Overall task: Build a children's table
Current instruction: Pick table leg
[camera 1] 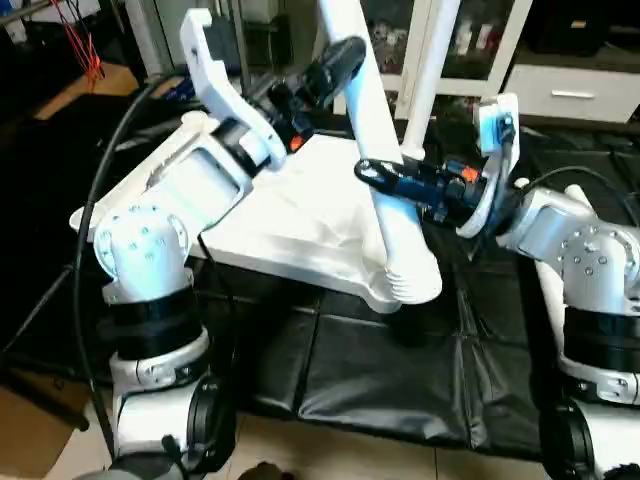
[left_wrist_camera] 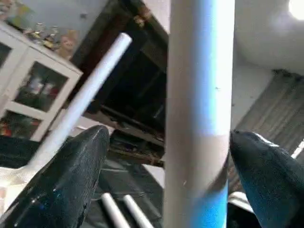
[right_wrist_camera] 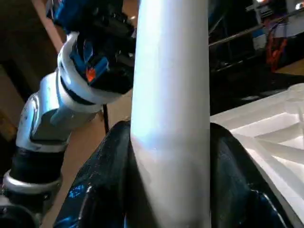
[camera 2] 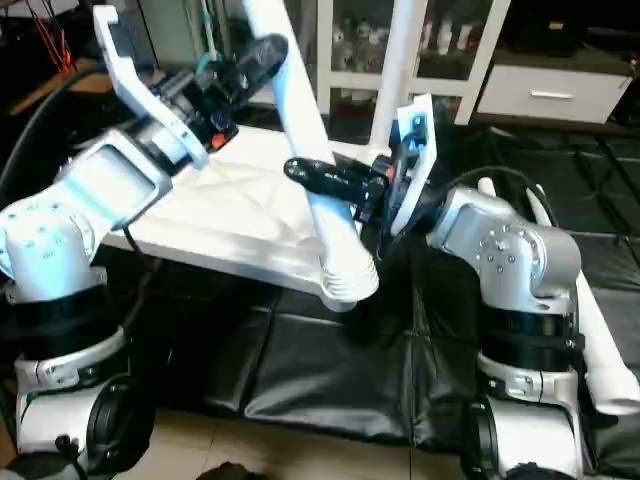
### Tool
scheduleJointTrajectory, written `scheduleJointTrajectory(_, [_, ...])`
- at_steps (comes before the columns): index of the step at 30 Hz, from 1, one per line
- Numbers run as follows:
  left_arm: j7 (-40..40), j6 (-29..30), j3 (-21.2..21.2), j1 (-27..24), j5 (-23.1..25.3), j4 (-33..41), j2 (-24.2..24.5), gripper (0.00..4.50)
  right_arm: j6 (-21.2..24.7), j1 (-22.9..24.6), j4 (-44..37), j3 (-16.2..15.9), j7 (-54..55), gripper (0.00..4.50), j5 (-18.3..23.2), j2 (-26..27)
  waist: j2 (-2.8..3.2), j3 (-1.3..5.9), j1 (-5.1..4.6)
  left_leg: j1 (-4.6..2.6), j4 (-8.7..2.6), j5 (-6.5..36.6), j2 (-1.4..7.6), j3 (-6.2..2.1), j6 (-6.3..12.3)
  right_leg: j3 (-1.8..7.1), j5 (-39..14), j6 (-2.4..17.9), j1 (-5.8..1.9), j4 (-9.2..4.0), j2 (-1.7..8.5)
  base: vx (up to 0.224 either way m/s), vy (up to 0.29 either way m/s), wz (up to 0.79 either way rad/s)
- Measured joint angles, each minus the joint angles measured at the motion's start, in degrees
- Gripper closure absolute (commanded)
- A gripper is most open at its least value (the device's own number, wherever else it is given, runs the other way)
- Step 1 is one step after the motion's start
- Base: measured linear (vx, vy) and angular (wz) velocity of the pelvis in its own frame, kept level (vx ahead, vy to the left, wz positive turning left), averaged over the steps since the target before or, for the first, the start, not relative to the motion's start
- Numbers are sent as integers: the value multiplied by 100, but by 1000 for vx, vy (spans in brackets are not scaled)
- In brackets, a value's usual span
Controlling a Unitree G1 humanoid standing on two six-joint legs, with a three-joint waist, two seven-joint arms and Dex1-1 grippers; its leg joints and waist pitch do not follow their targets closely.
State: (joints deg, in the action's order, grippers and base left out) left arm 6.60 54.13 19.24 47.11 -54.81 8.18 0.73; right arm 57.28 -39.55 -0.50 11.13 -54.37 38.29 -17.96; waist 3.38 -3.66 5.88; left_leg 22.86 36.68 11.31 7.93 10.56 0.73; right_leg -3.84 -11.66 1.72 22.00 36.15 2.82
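Head views: the white plastic square tabletop lies ribbed side up on a table covered with a black sheet. A long white tapered tubular leg is held tilted in the air at the corner nearest the robot; a second white leg rises at the far side. The right gripper clasps the tilted leg low on its shaft. The left gripper sits higher, against the same leg.

Left wrist view: the left gripper's black fingers stand wide apart on either side of the leg, with a gap on the left side only. A white glass-door cabinet holds small, indistinct items.

Right wrist view: the black fingers press both sides of the leg; the tabletop's ribs lie just beside.
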Motion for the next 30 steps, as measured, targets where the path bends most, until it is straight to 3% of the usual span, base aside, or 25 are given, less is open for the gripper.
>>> scheduleJointTrajectory(8, [268, 264, -451, -37, 24, 168, 309, 0, -134, 177, -169, -394, -117, 275, -70, -147, 0, -1, -7, 7, 0, -9, 0, 73, 17, -7, 11, -41, 1, 0, 46, 0, 0, 0])
scheduleJointTrajectory(14, [45, 234, -334, -85, 165, -70, 346, 0, -862, 409, -393, -1000, 95, 275, -810, -376, 1, -1, -22, 9, 0, -9, 0, 80, 17, -5, 19, -63, -2, -6, 51, 0, 0, 0])
scheduleJointTrajectory(17, [-33, 200, -318, -85, 170, -135, 346, 0, -1053, 451, -466, -1186, 203, 275, -1078, -449, 4, -1, -39, 12, 0, -9, 0, 80, 17, -6, 20, -64, 0, -6, 51, 0, 0, 0])
scheduleJointTrajectory(22, [-229, 53, -66, -67, 141, -290, 282, 0, -1780, 448, -615, -1502, 709, 275, -1850, -646, 13, -1, -89, 12, 0, -8, 0, 80, 18, -6, 20, -65, 0, -6, 51, 0, 0, 0])
scheduleJointTrajectory(24, [-292, -14, 21, -32, 102, -341, 237, 27, -2124, 449, -614, -1768, 845, 275, -2273, -768, 18, -1, -93, 12, 0, -8, 0, 79, 18, -6, 20, -65, 0, -6, 51, 0, 0, 0])
scheduleJointTrajectory(30, [-493, -188, 125, -32, 106, -514, 108, 72, -2463, 450, -644, -2085, 1278, 275, -2747, -681, 39, -6, -98, 13, 0, -7, 0, 79, 19, -6, 20, -64, 0, -6, 51, 0, 0, 0])
